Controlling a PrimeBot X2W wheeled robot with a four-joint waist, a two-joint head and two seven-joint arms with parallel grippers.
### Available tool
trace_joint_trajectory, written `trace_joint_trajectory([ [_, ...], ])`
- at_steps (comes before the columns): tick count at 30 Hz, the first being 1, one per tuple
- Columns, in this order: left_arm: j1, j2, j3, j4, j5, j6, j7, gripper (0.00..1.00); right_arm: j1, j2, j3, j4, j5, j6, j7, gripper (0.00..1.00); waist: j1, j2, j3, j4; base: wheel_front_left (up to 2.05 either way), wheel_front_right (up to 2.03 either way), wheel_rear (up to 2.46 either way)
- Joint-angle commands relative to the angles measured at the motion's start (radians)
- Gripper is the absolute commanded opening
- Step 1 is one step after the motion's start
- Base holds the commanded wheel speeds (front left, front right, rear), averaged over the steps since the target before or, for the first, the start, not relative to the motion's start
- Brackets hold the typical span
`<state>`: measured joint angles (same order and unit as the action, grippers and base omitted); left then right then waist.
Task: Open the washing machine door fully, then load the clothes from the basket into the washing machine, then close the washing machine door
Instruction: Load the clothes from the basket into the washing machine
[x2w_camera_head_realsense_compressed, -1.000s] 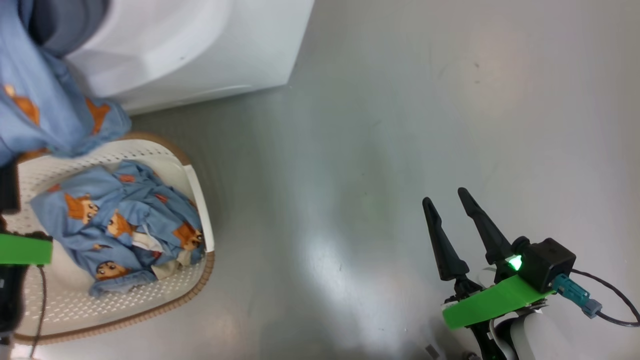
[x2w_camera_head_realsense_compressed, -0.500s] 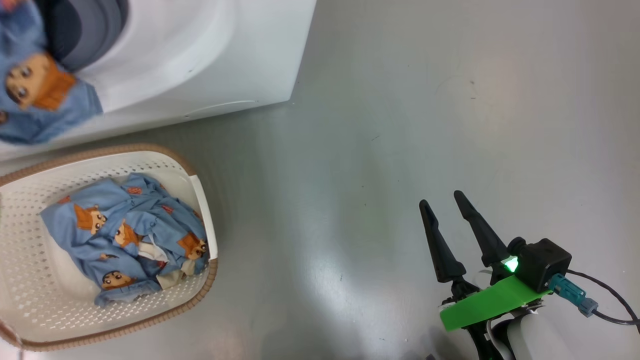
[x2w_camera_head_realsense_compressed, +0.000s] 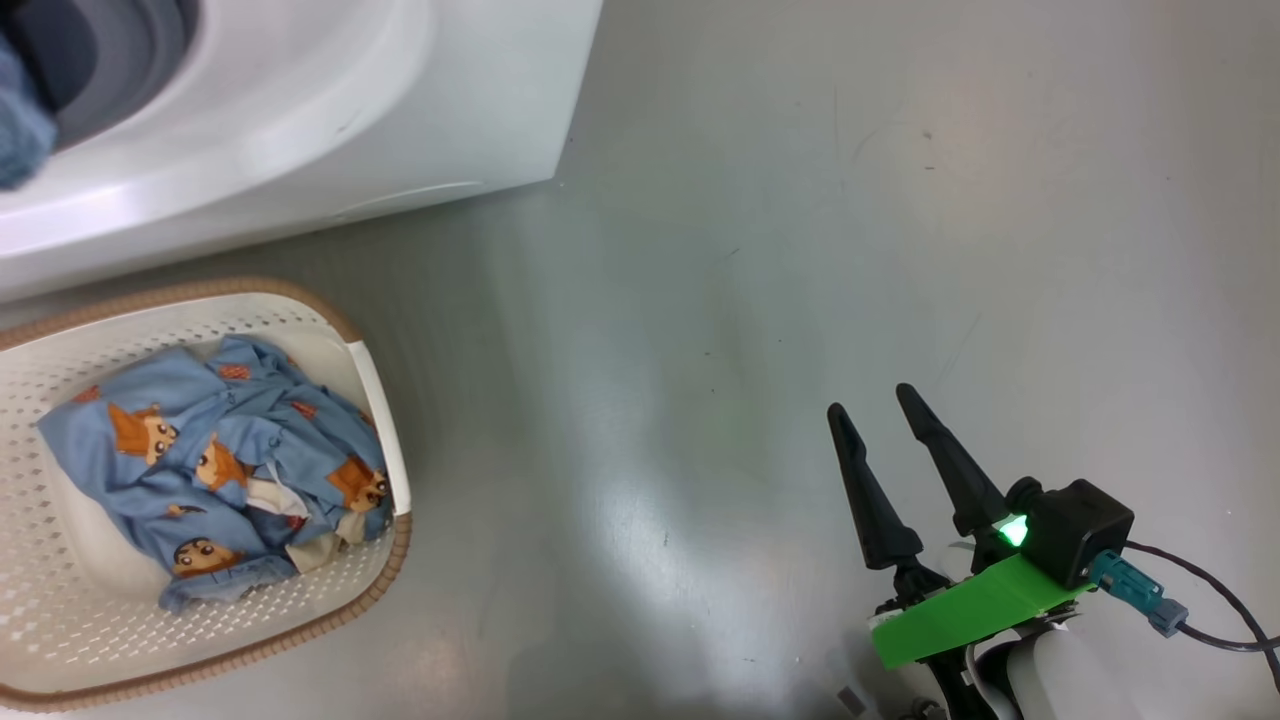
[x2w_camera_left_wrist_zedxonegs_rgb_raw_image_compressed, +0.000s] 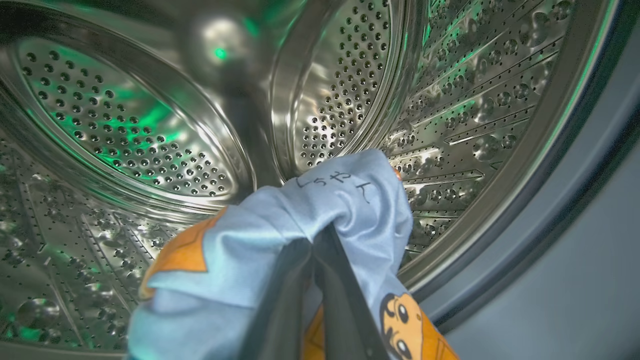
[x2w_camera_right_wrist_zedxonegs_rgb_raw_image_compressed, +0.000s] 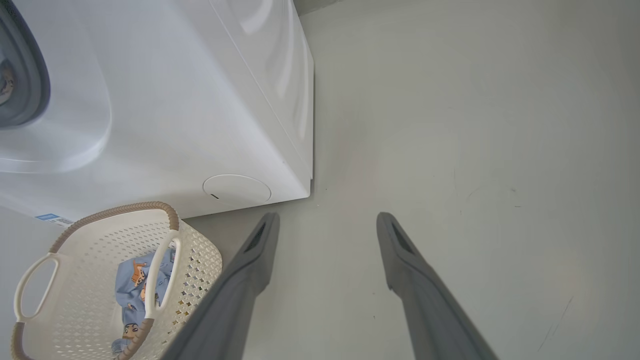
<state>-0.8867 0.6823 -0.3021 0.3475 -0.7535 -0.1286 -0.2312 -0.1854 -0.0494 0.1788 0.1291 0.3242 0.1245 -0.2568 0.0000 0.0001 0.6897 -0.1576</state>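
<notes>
In the left wrist view my left gripper (x2w_camera_left_wrist_zedxonegs_rgb_raw_image_compressed: 317, 235) is shut on a light blue garment (x2w_camera_left_wrist_zedxonegs_rgb_raw_image_compressed: 280, 240) with orange figures, held at the mouth of the perforated steel drum (x2w_camera_left_wrist_zedxonegs_rgb_raw_image_compressed: 125, 110). A bit of that garment (x2w_camera_head_realsense_compressed: 18, 120) shows at the opening of the white washing machine (x2w_camera_head_realsense_compressed: 300, 120). More of the clothes (x2w_camera_head_realsense_compressed: 200, 470) lie in the cream basket (x2w_camera_head_realsense_compressed: 330, 620) on the floor in front of the machine. My right gripper (x2w_camera_head_realsense_compressed: 870, 402) stands open and empty over bare floor, well right of the basket. The washing machine door is out of view.
The grey gasket (x2w_camera_left_wrist_zedxonegs_rgb_raw_image_compressed: 575, 175) rings the drum. The right wrist view has the washing machine (x2w_camera_right_wrist_zedxonegs_rgb_raw_image_compressed: 175, 100) at its corner, the basket (x2w_camera_right_wrist_zedxonegs_rgb_raw_image_compressed: 200, 255) with clothes (x2w_camera_right_wrist_zedxonegs_rgb_raw_image_compressed: 132, 280) below it, and my right gripper (x2w_camera_right_wrist_zedxonegs_rgb_raw_image_compressed: 327, 217) over grey floor (x2w_camera_head_realsense_compressed: 800, 200).
The blue garment in my left gripper has gone from hanging above the basket up into the machine's opening. The head camera shifted a little. My right gripper has stayed put.
</notes>
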Motion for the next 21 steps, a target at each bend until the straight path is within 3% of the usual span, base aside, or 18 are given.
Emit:
trace_joint_trajectory([
  [1,-0.054,0.060,0.020,0.016,-0.012,-0.002,0.012,0.00,0.034,-0.001,0.029,-0.021,0.013,0.006,-0.005,1.00,0.0000,-0.0001,0.005,-0.007,0.00,0.00,0.00],
  [13,-0.262,0.041,-0.021,0.162,-0.011,-0.002,0.076,0.00,0.054,-0.001,0.070,-0.022,0.033,0.006,-0.005,1.00,0.0000,-0.0001,0.027,-0.051,0.00,0.00,0.00],
  [21,-0.294,0.062,-0.039,0.222,-0.031,-0.002,0.102,0.00,0.063,-0.001,0.084,-0.045,0.044,0.006,-0.005,1.00,0.0000,-0.0001,0.061,-0.078,0.00,0.00,0.00],
])
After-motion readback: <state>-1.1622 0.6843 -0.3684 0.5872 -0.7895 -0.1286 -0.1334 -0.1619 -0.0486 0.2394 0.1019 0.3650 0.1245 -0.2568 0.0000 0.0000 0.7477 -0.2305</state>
